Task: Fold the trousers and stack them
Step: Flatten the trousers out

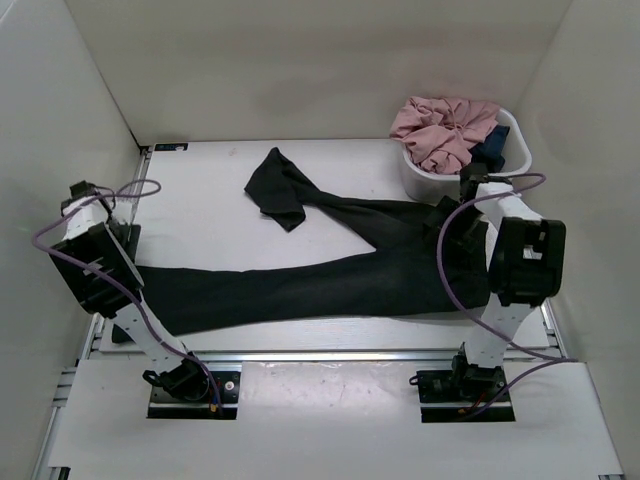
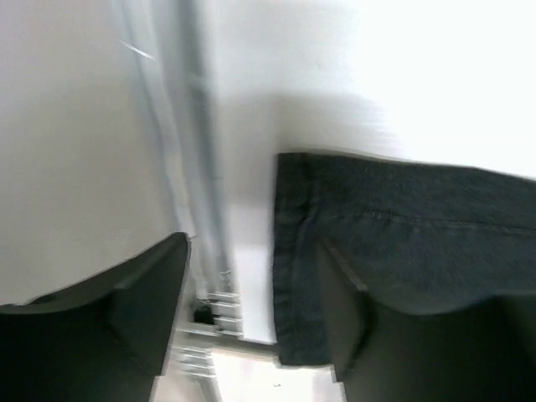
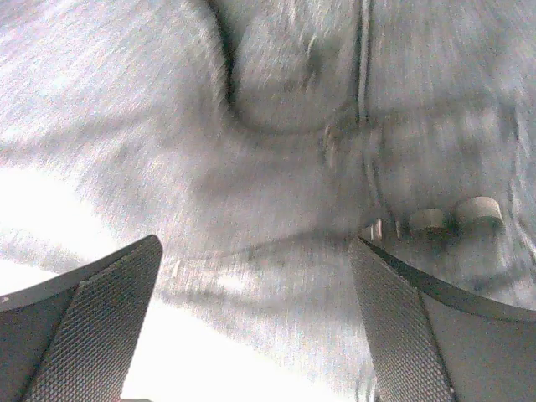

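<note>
Both sets of jaws apart, nothing gripped. Left gripper [image 2: 251, 251]: hangs over the hem of one leg of the trousers [image 1: 330, 270], with one finger above bare table [image 1: 200, 200] and the other above dark cloth. Right gripper [image 3: 254, 243]: hovers close over the waist end, textured pads [image 3: 100, 318] spread wide, a seam and two pale buttons [image 3: 479, 211] in sight; contact with the fabric impossible to tell. Trousers flat across mid-table, waist at right, one leg reaching the left edge, the other angling to the far side, its end folded over. White basket [image 1: 520, 135] far right, holding pink garment [image 1: 445, 125] and dark blue cloth [image 1: 492, 148].
</note>
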Tool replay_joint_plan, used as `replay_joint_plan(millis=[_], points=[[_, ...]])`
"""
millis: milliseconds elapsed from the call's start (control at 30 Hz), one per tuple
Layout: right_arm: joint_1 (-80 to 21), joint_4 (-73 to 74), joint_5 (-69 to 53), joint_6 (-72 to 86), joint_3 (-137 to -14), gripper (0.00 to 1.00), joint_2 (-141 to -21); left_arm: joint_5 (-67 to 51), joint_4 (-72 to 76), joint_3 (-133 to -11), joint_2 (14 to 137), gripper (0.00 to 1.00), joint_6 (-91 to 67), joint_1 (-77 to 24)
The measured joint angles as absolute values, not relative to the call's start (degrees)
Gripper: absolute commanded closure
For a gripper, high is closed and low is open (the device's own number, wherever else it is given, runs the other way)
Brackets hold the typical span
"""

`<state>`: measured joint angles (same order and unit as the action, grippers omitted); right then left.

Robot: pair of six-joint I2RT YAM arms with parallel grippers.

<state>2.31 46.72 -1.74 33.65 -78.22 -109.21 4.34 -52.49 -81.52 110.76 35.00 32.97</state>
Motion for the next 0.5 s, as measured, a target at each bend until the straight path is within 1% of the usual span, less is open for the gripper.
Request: replay_joint_plan(millis=[100, 167, 233, 267, 300, 333, 367, 500], points=[[2.02, 47.81, -1.69, 32.51, -77.6, 0.01, -102.83, 3.4, -54.26, -88.97, 108.36, 0.17, 35.53, 31.29], [2.02, 49.17, -1.39, 31.27, -79.57, 0.01, -99.74, 3.25, -55.16, -95.0, 106.89, 0.14, 36.18, 28.18], [2.26, 50.48, -0.78, 30.22, -82.46, 0.01, -97.89, 2.98, -56.47, -101.34, 106.04, 0.13, 36.84, 22.63], [2.59, 50.89, -0.67, 29.61, -83.57, 0.01, -97.14, 2.57, -56.95, -103.77, 105.89, 0.1, 37.04, 18.81], [3.14, 51.11, -0.6, 29.21, -83.99, 0.01, -96.27, 1.76, -57.3, -105.6, 105.93, 0.1, 37.28, 14.57], [3.92, 51.53, -0.71, 28.84, -83.99, 0.01, -95.39, 0.71, -57.76, -106.87, 106.32, 0.07, 37.34, 10.79], [5.08, 52.16, -1.04, 28.25, -83.64, 0.01, -94.43, -0.71, -58.46, -108.2, 107.2, 0.05, 37.39, 6.26], [11.79, 53.87, -1.58, 26.63, -78.15, 0.01, -90.06, -7.2, -61.01, -116.79, 116.71, 0.02, 36.71, -7.33]])
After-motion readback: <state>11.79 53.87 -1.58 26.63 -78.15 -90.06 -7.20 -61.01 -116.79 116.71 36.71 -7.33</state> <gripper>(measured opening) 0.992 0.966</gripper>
